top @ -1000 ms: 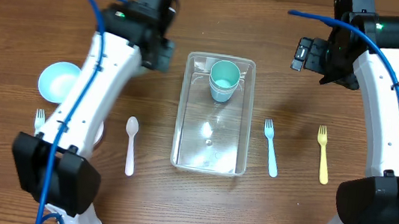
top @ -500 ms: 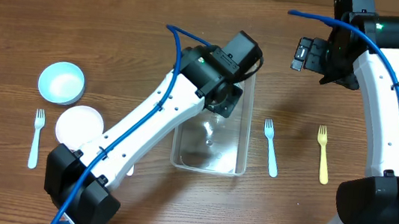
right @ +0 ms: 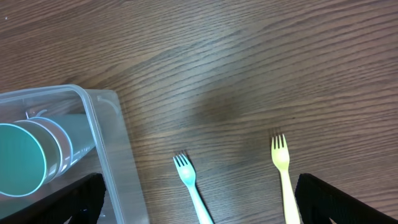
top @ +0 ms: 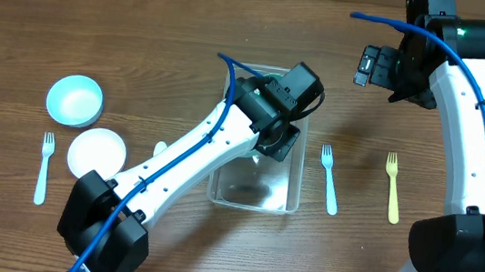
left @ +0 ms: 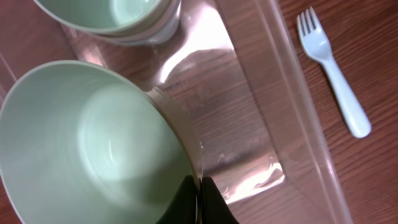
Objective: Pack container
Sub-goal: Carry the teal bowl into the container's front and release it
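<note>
At table centre: left gripper (left: 199,190) is hanging over container (top: 263,193) | jaws are pinching mint cup (left: 93,143) by its rim | right gripper (top: 371,66) is hovering wide open, empty, far-right of container

We count one clear container (top: 259,193) at the middle of the table (top: 36,21). Cups: one single pale green cup (left: 87,143) within the container's outline, and one nested stack (left: 118,15) at the container's far end, in which we make out at least two cups; its full number cannot be told. Bowls: two, a light-blue bowl (top: 74,100) and a white bowl (top: 97,152), both toward the table's left edge. Forks: three, a pale blue fork (top: 43,168) nearest the left edge, a blue fork (top: 329,178) just right of the container, and a yellow fork (top: 392,188) nearer the right edge. Robot arms: two, the left arm (top: 195,149) and the right arm (top: 478,117).
</note>
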Robot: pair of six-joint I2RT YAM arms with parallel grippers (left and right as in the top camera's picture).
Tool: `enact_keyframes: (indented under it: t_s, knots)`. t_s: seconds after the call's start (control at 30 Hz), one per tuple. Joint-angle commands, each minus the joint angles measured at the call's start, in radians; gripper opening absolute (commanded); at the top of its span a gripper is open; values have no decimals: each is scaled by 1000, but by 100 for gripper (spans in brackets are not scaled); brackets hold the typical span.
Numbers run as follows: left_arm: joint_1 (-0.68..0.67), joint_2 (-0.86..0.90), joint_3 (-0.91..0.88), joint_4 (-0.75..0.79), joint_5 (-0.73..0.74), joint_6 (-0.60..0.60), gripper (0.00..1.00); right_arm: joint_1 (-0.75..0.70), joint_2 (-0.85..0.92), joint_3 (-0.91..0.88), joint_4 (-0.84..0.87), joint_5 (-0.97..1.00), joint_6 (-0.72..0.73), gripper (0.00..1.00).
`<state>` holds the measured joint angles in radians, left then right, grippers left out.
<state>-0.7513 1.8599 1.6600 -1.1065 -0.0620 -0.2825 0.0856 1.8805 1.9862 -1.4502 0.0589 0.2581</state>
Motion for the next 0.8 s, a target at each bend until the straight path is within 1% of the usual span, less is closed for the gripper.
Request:
enact_keyframes:
  t_s: [0.0,0.1,0.17,0.23,0.4,0.53,0.57,0.63,0.77]
  knots:
    - [-11,5,-43,39,15,-10,4,-3,-35,27,4,7,4,100]
    - [-11,5,-60,69,38,-5,5,-3,-35,27,4,7,4,100]
    - [-11,5,-61,73,37,-5,15,-3,-35,27,4,7,4,100]
    - [-11,5,-61,76,37,-5,17,-3,-35,27,4,7,4,100]
    - [-11,5,-61,87,37,-2,18,-3,-35,27,4,7,4,100]
    - [-3,3,-51,83,-5,-3,11,-3,-35,27,4,7,4,100]
    - [6,-1,-39,70,-9,-3,9,-3,-35,27,4,7,4,100]
    - [36,-20,0,29,-18,-16,7,-3,-35,27,4,7,4,100]
    - [150,-108,74,-85,-98,-86,18,-3,-35,27,4,7,4,100]
